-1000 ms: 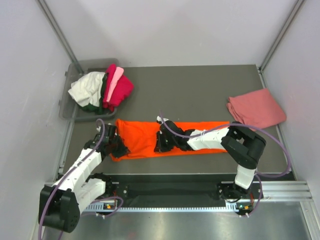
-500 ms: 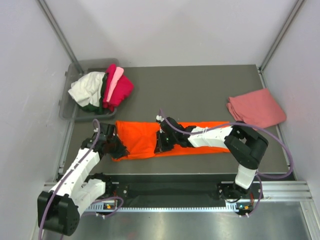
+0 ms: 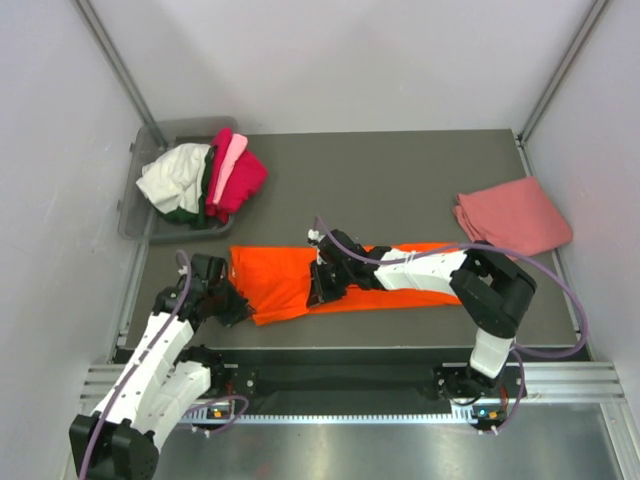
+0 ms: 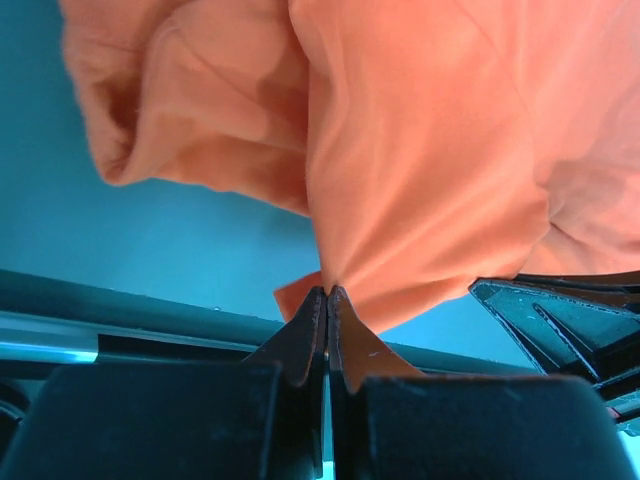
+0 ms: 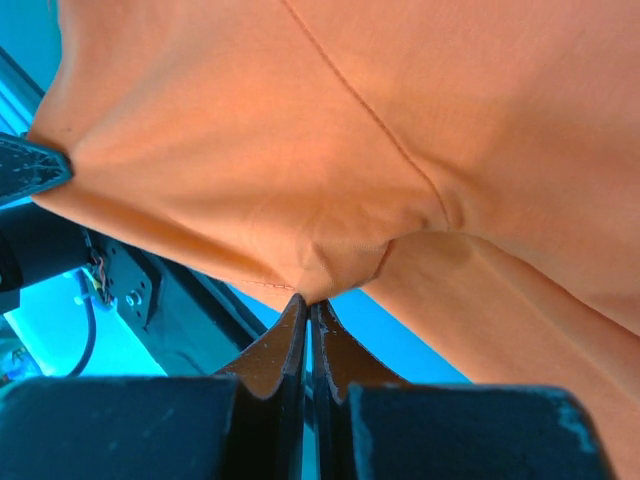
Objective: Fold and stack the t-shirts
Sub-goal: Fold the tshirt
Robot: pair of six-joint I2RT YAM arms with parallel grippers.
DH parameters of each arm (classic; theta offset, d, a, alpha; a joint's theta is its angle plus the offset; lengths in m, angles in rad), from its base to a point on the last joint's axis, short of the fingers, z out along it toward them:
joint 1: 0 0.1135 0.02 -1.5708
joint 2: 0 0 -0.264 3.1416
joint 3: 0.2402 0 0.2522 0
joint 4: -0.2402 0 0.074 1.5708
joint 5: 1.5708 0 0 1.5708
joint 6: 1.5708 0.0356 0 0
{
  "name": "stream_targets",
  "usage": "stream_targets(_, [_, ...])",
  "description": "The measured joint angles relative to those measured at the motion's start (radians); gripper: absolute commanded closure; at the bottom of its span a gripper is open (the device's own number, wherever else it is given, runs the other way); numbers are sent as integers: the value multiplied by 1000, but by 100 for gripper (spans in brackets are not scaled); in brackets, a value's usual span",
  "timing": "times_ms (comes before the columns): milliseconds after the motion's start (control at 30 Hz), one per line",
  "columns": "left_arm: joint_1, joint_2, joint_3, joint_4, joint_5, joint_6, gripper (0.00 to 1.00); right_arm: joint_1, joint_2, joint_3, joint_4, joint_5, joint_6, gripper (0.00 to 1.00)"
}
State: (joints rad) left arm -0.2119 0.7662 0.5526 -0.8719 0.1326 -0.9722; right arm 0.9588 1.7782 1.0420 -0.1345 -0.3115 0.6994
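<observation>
The bright orange t-shirt (image 3: 280,275) lies as a long strip across the near middle of the grey table. Its left end is bunched and raised. My left gripper (image 3: 235,305) is shut on the cloth at that end's near corner; the left wrist view shows its tips (image 4: 328,292) pinching an orange fold (image 4: 420,150). My right gripper (image 3: 318,290) is shut on the strip's near edge around the middle, its tips (image 5: 308,300) pinching a tuck of orange cloth (image 5: 300,120). A folded salmon-pink t-shirt (image 3: 512,217) rests at the far right.
A grey plastic bin (image 3: 135,215) at the far left holds a heap of white (image 3: 175,178), dark green (image 3: 203,190), light pink (image 3: 228,160) and magenta (image 3: 240,180) shirts. A metal rail (image 3: 350,375) runs along the table's near edge. White walls enclose the table.
My left gripper has lifted the shirt's left end a little, so that end is raised and bunched. The right gripper has barely shifted.
</observation>
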Motion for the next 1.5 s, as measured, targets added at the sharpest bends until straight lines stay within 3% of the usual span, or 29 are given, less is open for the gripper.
stream_targets(167, [0, -88, -19, -34, -29, -27, 100, 0, 6, 2, -12, -9, -5, 94])
stream_targets(267, [0, -114, -24, -51, -45, -31, 84, 0, 20, 6, -17, -14, -11, 86])
stream_targets(300, [0, -112, -24, -55, -49, -27, 71, 0, 22, 6, -19, -15, -15, 82])
stream_targets(400, [0, -91, -18, -89, -75, -17, 49, 0, 22, 6, -31, -11, -21, 58])
stream_targets(433, [0, -86, -10, -103, -90, -12, 47, 0, 20, 6, -32, -5, -26, 52])
stream_targets(733, [0, -38, 183, -132, -216, 53, 46, -27, -152, 5, -98, 89, -57, 55])
stream_targets(967, [0, 171, 156, 55, -132, 101, 49, -96, -264, -75, -101, 162, -76, 60])
stream_targets(1033, [0, 213, 142, 111, -99, 112, 51, -96, -302, -127, -106, 190, -79, 64])
stream_targets(1300, [0, 310, 137, 258, -65, 167, 57, -96, -569, -389, -66, 264, -40, 66])
stream_targets(1500, [0, 389, 115, 330, -65, 179, 62, -79, -532, -422, 16, 264, 0, 71])
